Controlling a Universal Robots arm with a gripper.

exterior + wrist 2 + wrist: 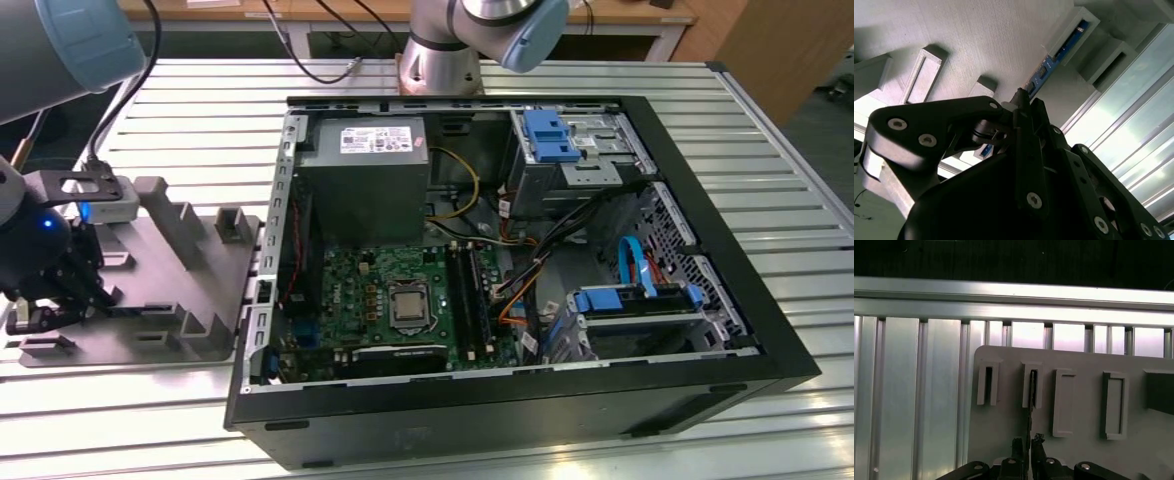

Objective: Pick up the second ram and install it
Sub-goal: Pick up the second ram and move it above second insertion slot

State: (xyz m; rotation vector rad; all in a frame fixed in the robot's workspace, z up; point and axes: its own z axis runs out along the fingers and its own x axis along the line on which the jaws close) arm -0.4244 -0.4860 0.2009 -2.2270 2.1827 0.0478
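Blue-green ram [1043, 75], edge-up in grey holder [999, 430] slot. Long axis straight ahead of gripper [1027, 442], middle between the fingers [1038, 442]. Fingers closed on that part, by the look; not yet lifted clear.

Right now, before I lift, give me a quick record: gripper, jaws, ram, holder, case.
gripper: low over the holder, to the exterior view's left of the case
jaws: shut on the ram, one each side
ram: on edge, one end seated in a slot of the holder
holder: grey plate lying on the slatted table
case: open on top, board exposed
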